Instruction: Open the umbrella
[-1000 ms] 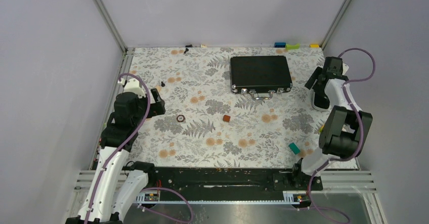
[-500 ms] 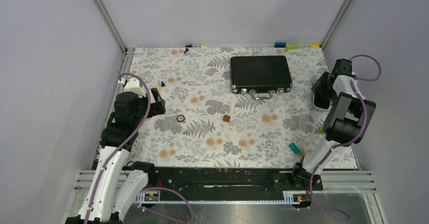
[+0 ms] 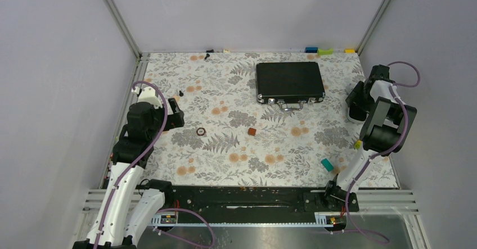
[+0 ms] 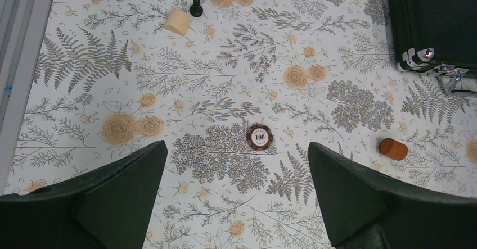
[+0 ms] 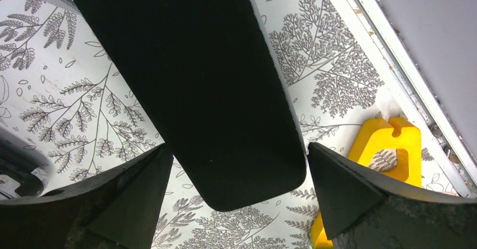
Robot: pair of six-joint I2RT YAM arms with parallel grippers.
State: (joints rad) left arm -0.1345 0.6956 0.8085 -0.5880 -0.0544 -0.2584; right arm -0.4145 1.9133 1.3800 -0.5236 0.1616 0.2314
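Black textured shell fills the space between the 2 fingers of my right end effector (image 5: 236,167). It is 1 oblong, round-ended case (image 5: 202,80) lying on the floral desk (image 3: 225,159) at the right edge. The fingers are spread wide, 1 on each side of the case's rounded end; I cannot tell whether they touch it. Just beside it, near the rail, sits 1 yellow notched block (image 5: 388,148).

My left end effector (image 4: 236,153) hangs over the left part of the desk, its 2 fingers also spread wide with nothing between them. Below that gap lies 1 poker chip (image 4: 259,136) marked 100. To its right is 1 reddish-brown cylinder (image 4: 392,148). Farther off lie 1 beige cylinder (image 4: 178,22) and, just beside it, 1 small black pawn-like piece (image 4: 196,7).

From above I count 1 flat black briefcase (image 3: 289,82), closed, at the back middle with its handle facing my bases. There is 1 teal block (image 3: 326,164) near the right front. Along the back edge are 3 small blocks: 1 blue (image 3: 310,50), 1 green (image 3: 324,51), 1 yellow (image 3: 349,50).

Where the umbrella is, I cannot tell from these 3 views.
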